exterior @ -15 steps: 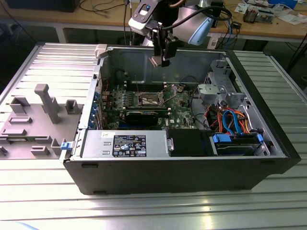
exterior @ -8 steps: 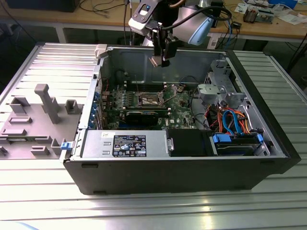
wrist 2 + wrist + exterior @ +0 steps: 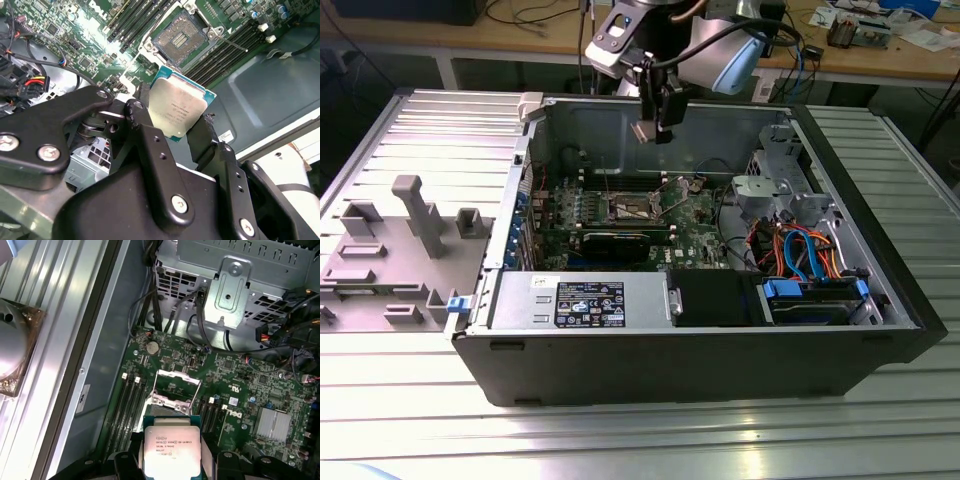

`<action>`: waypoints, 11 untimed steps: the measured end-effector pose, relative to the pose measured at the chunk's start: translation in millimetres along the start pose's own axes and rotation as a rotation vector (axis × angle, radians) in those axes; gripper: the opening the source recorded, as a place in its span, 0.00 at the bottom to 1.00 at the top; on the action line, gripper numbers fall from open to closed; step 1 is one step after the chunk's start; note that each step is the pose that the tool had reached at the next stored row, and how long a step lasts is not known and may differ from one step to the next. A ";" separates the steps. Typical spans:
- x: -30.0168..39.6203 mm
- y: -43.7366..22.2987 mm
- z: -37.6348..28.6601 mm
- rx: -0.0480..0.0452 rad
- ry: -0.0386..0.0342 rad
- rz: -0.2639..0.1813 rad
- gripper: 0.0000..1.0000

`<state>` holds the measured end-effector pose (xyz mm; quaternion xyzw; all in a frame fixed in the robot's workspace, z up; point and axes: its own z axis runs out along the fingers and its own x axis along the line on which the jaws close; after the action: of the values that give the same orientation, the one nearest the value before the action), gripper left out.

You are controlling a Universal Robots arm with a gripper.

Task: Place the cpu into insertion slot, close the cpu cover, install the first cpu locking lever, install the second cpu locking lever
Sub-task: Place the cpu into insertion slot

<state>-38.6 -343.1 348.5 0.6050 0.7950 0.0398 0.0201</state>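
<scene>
Placement of the cpu will, we judge, go best if it is squared to the rim of the insertion slot and lowered flat, never slid across the contacts. We note the tool clenched on the cpu by opposite edges, metal face outward. It hangs over the open computer case, well apart from the insertion slot.

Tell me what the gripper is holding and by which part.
The gripper holds the cpu by two opposite edges, clamped between its fingers.
</scene>
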 end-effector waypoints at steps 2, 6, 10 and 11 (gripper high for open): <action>0.0 -0.1 0.3 0.0000 -0.0009 0.010 0.54; 0.0 0.0 0.5 -0.0002 -0.0010 0.012 0.54; 0.0 0.0 0.6 -0.0002 -0.0011 0.012 0.54; 0.0 -0.1 0.7 -0.0002 -0.0011 0.012 0.54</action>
<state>-38.6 -343.1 347.8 0.6099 0.7912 0.0397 0.0203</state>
